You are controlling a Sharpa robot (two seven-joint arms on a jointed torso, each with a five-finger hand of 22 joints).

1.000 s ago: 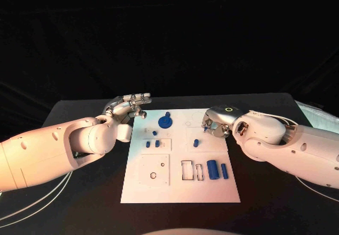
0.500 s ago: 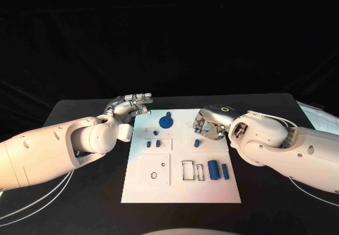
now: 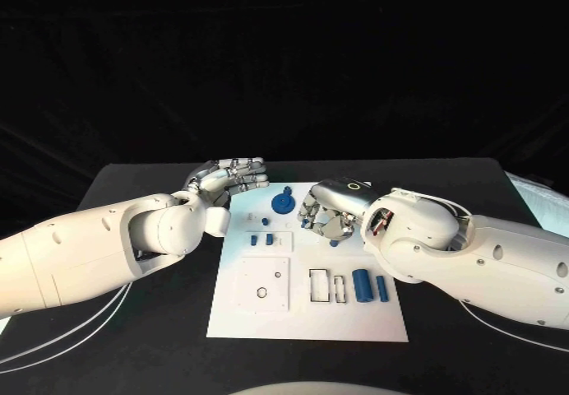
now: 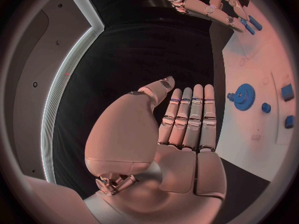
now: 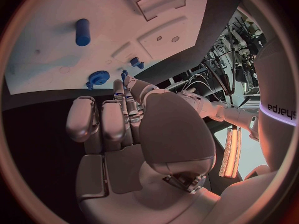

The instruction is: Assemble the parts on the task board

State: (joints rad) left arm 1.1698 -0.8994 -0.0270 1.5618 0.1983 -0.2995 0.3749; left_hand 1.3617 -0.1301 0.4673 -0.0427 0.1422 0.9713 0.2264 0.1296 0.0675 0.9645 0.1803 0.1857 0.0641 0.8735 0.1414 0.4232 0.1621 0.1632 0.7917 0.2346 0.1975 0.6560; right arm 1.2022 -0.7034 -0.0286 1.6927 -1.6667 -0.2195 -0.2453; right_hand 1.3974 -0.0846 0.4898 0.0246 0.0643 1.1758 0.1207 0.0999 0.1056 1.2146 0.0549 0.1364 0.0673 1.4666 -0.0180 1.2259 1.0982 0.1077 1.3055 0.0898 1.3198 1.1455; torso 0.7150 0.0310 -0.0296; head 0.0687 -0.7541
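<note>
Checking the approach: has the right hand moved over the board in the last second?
Yes. The right hand has shifted toward the robot's left, from the board's right edge to above it, close to the blue gear.

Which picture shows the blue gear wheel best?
The left wrist view: the round blue toothed gear lies unobstructed on the white task board. The head view shows it smaller; the right wrist view shows it small, near the right hand's fingers.

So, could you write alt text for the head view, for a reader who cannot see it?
A white board with small blue parts lies on a black table. The right hand hangs over the board beside a blue gear; the left hand is over the table by the board's far left corner.
</note>
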